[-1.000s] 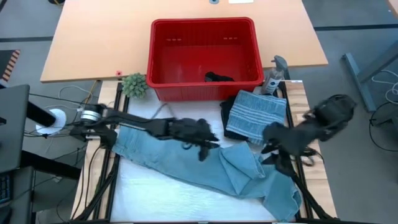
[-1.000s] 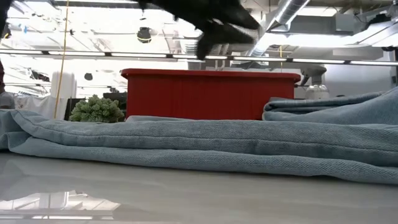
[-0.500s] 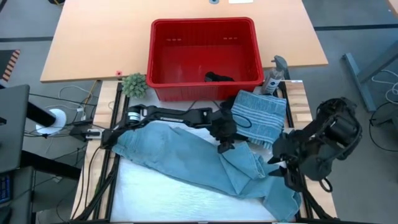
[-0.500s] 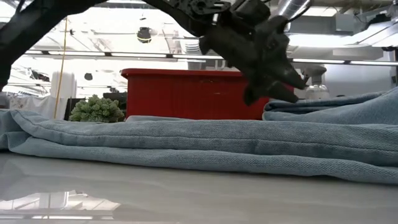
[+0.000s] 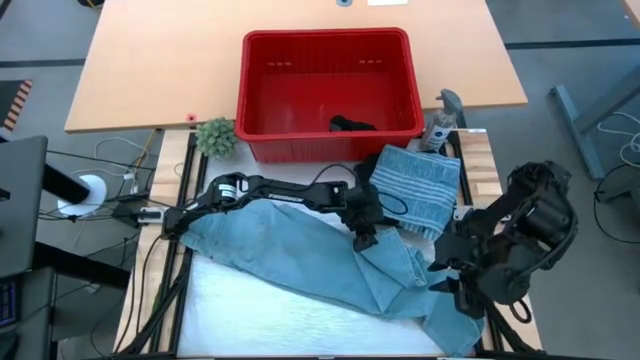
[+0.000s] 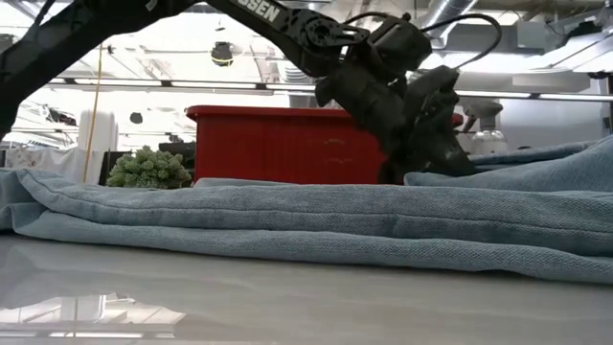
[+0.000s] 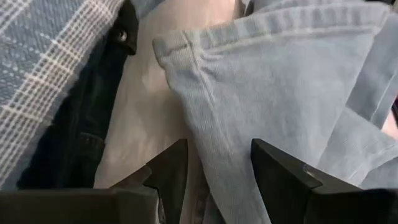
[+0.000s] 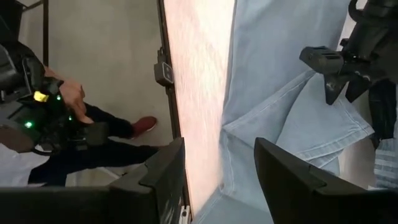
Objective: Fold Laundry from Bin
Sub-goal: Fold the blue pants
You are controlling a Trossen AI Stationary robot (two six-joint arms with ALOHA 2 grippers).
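Left gripper [image 5: 366,237] has dropped, fingers parted, above the hem of the denim jeans [image 5: 300,262] spread before the bin [image 5: 329,92], likely regrasping; right gripper [image 5: 447,277] waits open.

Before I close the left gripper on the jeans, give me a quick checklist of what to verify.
1. Left gripper open: ok, fingers apart in its wrist view.
2. Denim under its fingers: ok, the light blue jeans hem edge runs under the gap.
3. Folded striped cloth out of the grip: ok, it lies beside the gripper, not between the fingers.
4. Right gripper clear: ok, open above the jeans' right end, holding nothing.
5. Fingertips down at the cloth: cannot tell.
6. Red bin finished: not ok, a dark garment lies inside.
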